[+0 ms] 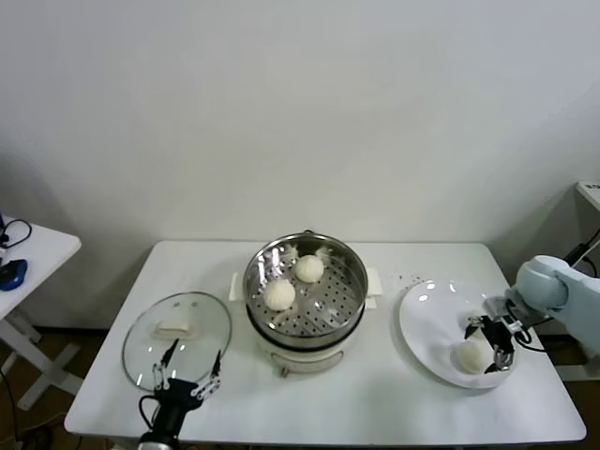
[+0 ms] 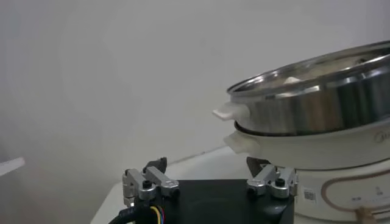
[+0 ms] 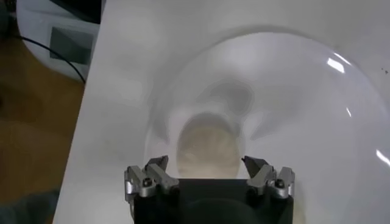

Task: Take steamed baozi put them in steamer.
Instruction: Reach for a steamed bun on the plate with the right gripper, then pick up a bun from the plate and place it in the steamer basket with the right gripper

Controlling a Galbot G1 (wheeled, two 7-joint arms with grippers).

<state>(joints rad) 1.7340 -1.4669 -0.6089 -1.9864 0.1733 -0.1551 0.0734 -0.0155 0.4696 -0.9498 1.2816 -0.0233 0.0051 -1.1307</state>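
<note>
Buns: two in the steamer, one between the right gripper's open fingers on the plate

Buns are sitting in two places in the head view. Two pale round buns, one at (image 1: 279,294) and one at (image 1: 309,268), are lying on the perforated floor of the steamer (image 1: 347,309), a shiny steel basket standing on a white cooker base at the centre of the white table (image 1: 375,403). A third bun (image 1: 472,355) is resting on the white plate (image 1: 422,323) at the lower right of the frame.

The right gripper (image 1: 495,345) is reaching in from the right edge of the frame and is hovering over the plate with its jaws standing wide, one finger on either side of the third bun. In the right wrist view that bun (image 3: 208,150) is lying between the spread fingertips (image 3: 159,164) of the right gripper (image 3: 207,165); whether the fingers are touching it cannot be told. The plate (image 3: 317,122) is filling most of that view.

The left gripper (image 1: 188,371) is waiting at the lower left of the frame, just in front of a round glass lid (image 1: 141,342) lying flat on the table, and its jaws are also standing wide with nothing between them. In the left wrist view the left gripper (image 2: 210,170) is sitting low beside the steamer (image 2: 317,106), which is rising at the right of that frame.
</note>
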